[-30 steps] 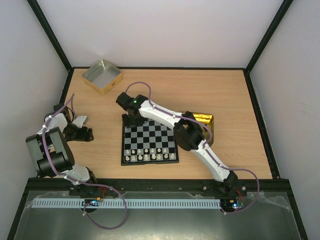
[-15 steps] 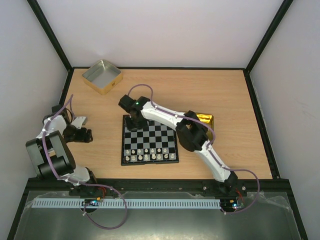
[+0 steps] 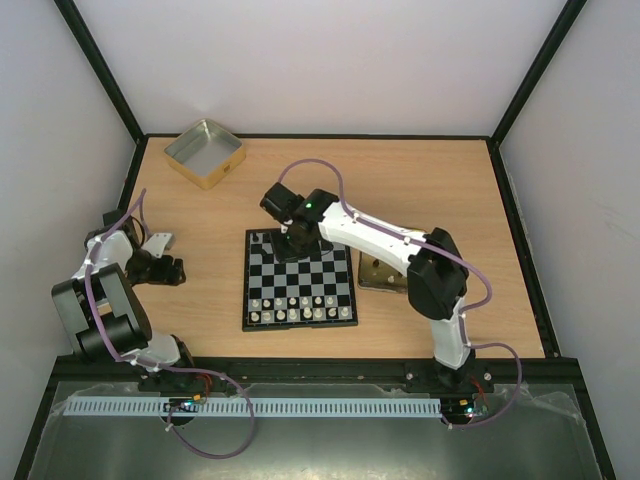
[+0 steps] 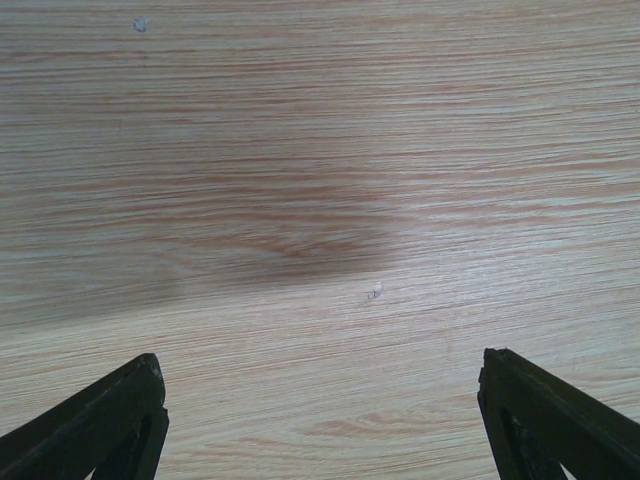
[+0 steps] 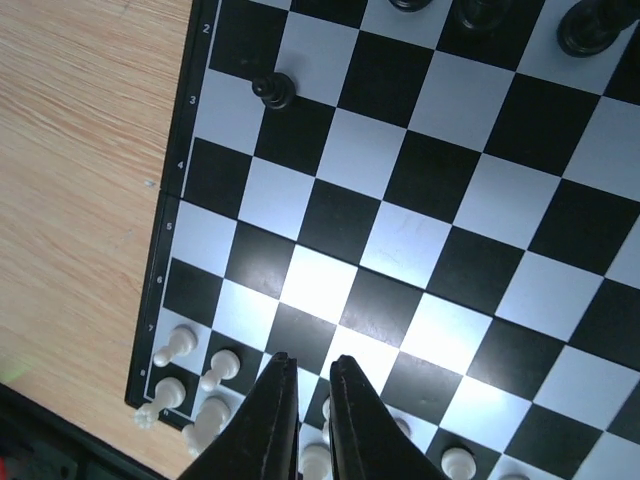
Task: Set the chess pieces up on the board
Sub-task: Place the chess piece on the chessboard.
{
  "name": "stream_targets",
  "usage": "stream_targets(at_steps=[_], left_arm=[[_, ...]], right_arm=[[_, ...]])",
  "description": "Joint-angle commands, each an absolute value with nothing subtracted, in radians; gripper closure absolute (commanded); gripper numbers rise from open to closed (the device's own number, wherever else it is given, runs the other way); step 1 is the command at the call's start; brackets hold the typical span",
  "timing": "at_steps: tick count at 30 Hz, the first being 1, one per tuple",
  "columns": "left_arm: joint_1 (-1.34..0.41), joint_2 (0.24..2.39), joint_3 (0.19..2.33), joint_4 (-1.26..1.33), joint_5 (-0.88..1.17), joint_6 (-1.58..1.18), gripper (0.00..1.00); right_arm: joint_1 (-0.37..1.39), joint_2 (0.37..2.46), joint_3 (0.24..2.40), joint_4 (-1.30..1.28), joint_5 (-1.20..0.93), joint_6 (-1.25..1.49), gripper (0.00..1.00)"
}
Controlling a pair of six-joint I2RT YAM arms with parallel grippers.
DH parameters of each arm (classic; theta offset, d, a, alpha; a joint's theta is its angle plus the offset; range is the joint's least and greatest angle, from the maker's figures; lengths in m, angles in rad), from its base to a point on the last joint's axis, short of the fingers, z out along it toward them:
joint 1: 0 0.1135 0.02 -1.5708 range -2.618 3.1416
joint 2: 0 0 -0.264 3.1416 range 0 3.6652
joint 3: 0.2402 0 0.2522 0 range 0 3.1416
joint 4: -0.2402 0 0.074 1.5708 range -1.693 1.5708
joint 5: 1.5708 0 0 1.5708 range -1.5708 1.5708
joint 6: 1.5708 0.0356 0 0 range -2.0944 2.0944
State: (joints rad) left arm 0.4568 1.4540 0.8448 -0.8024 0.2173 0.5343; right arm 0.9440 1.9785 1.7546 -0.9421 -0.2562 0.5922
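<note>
Black chess pieces (image 5: pixel 272 90) cropped along board (image 5: pixel 400 230) top edge.

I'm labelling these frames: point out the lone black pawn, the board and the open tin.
black pawn (image 5: pixel 272 90), right wrist view, its head.
board (image 3: pixel 247 300), top view, left border.
open tin (image 3: pixel 236 162), top view, right rim.

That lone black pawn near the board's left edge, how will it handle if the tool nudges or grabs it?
The black pawn is tiny against its square, so probably very light. Narrow and upright on a small base, it looks apt to tip from a sideways nudge. The board shows glare, so it may slide rather than stay put. Its thin neck leaves little to pinch; it could slip out.
</note>
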Motion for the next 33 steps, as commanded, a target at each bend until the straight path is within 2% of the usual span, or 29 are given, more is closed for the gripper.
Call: stream_targets(at_steps=[1,15,33], left_arm=[[0.463,1.426,0.841,-0.827,0.22,0.535,0.15],[0.462,1.435,0.834,-0.809,0.212,0.532,0.14],[0.463,1.456,0.834,-0.797,0.217,0.536,0.14]], right_arm=[[0.951,2.033,1.747,-0.923,-0.259,0.574,0.9],[0.954,2.262,1.993,-0.995,-0.222,0.524,0.93],[0.954,2.389,2.129,-1.011,-0.217,0.536,0.95]])
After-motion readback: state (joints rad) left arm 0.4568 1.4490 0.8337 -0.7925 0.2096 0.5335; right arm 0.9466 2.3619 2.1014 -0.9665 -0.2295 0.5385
